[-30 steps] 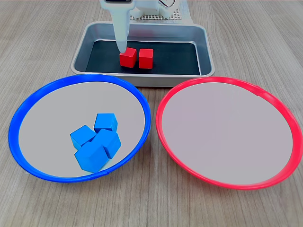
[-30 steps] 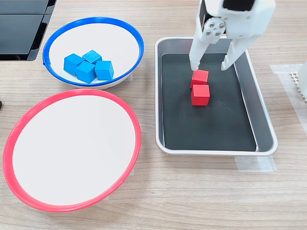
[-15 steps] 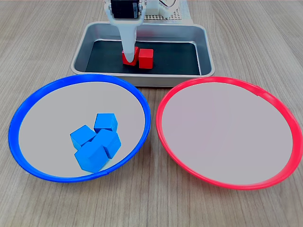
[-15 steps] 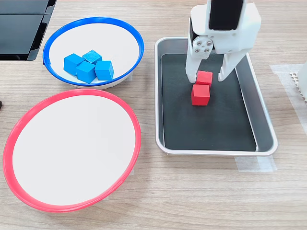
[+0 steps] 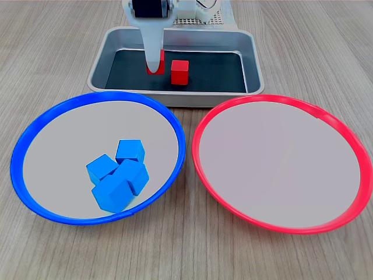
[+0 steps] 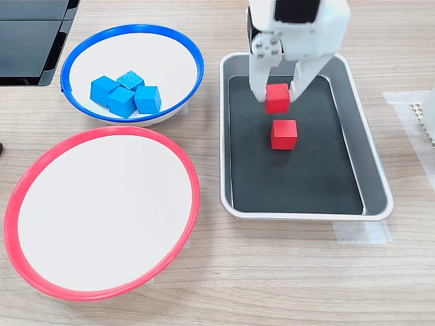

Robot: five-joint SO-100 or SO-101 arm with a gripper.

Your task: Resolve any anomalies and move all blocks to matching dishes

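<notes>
My gripper (image 6: 277, 95) is shut on a red block (image 6: 276, 98), holding it slightly above the black liner of the silver tray (image 6: 299, 214). In the first exterior view a white finger (image 5: 152, 52) hides most of that block (image 5: 149, 69). A second red block (image 6: 284, 134) (image 5: 179, 72) lies on the liner beside it. Several blue blocks (image 5: 119, 173) (image 6: 124, 94) sit piled in the blue-rimmed dish (image 5: 17, 146) (image 6: 129, 28). The red-rimmed dish (image 5: 197, 134) (image 6: 102, 130) holds nothing.
The tray (image 5: 175, 35) stands behind both dishes in the first exterior view, with the arm's white base (image 5: 198, 11) behind it. Black flat objects (image 6: 30, 34) lie at the second exterior view's top left. Clear tape (image 6: 360, 232) sticks out below the tray's lower right corner.
The fingers came down around one red block, shut on it and lifted it away from the other block, towards the tray's blue-dish side.
</notes>
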